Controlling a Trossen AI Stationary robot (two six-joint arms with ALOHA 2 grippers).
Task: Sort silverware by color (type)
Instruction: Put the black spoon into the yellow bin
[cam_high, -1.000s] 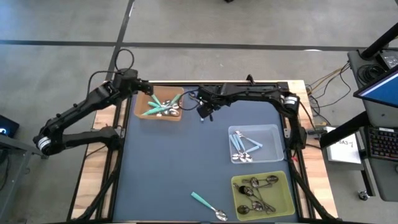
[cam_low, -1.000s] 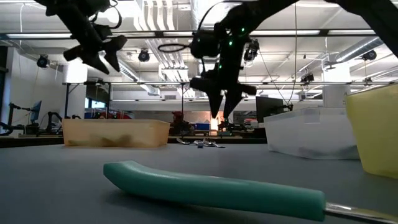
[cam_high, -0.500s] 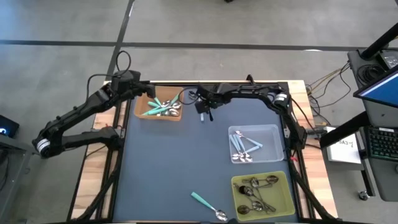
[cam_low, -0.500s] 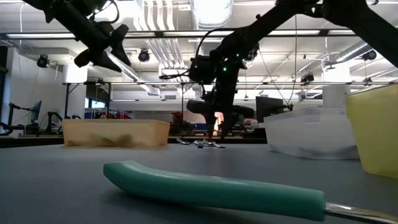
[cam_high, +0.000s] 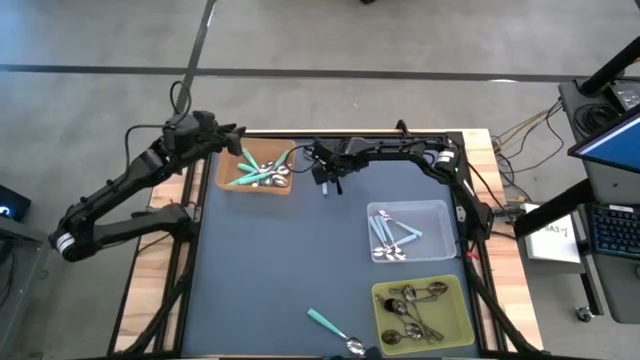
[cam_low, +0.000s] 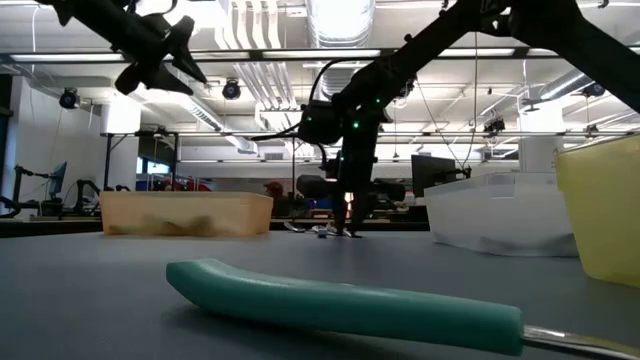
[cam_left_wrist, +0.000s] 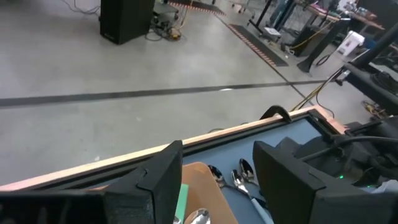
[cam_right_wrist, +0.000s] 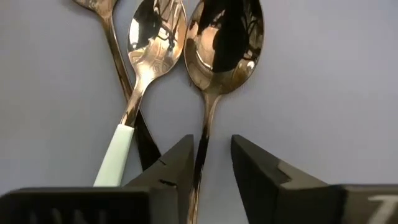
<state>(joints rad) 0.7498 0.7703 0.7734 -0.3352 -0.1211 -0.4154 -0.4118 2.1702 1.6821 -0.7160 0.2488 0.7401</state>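
Observation:
Three spoons lie flat on the dark mat near the table's far edge (cam_high: 326, 188) (cam_low: 325, 231). In the right wrist view they are a plain metal spoon (cam_right_wrist: 224, 43), a pale-handled spoon (cam_right_wrist: 146, 43) and a third spoon (cam_right_wrist: 102, 12) that is mostly cut off. My right gripper (cam_right_wrist: 212, 146) (cam_high: 326, 182) is open and low over them. Its fingers stand on either side of the plain spoon's handle. My left gripper (cam_left_wrist: 217, 155) (cam_high: 232, 134) is open and raised above the far left corner of the tan bin (cam_high: 255, 170), which holds teal-handled spoons. My right gripper comes from above, pointing down, with its fingers across the plain metal spoon's handle (cam_right_wrist: 204, 140), just behind the bowl. One finger (cam_right_wrist: 177, 158) is right beside the handle, and I cannot tell whether it touches. The spoon lies flat on the mat.
A clear bin (cam_high: 408, 232) holds light-blue-handled spoons. A yellow-green bin (cam_high: 422, 310) at the near right holds dark metal spoons. One teal-handled spoon (cam_high: 335, 332) (cam_low: 340, 305) lies at the near edge. The mat's middle and left (cam_high: 260, 270) are bare.
My right gripper has come down from well above the mat to the three spoons near the far edge, shifting slightly left. My left gripper has risen and is still above the tan bin's far left corner.

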